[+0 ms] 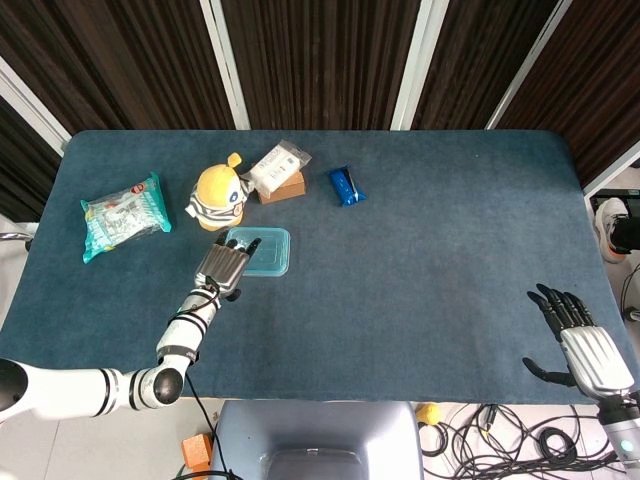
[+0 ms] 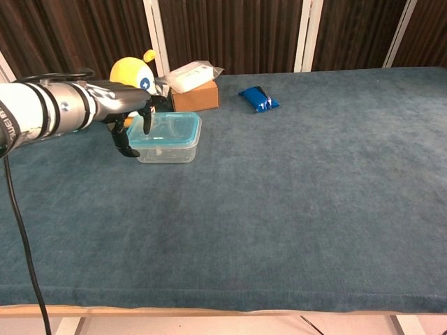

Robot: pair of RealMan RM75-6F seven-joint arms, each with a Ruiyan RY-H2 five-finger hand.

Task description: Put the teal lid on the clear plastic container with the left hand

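The clear plastic container [image 1: 266, 262] [image 2: 170, 147] stands on the blue table in front of the yellow toy. The teal lid [image 1: 268, 247] [image 2: 174, 125] lies flat on top of it. My left hand [image 1: 226, 265] [image 2: 130, 124] reaches over the container's left end, its fingers [image 1: 243, 244] over the lid's left part with the tips hooked down at the edge; it grips nothing that I can see. My right hand [image 1: 577, 338] lies far off at the table's near right edge with fingers spread and empty; the chest view does not show it.
A yellow plush toy [image 1: 218, 194] [image 2: 132, 76] sits just behind the container. A brown box [image 1: 284, 187] [image 2: 195, 96] with a white packet [image 1: 277, 162] [image 2: 190, 75] on it, a blue packet [image 1: 345, 186] [image 2: 258, 98] and a teal snack bag [image 1: 123, 213] lie further back.
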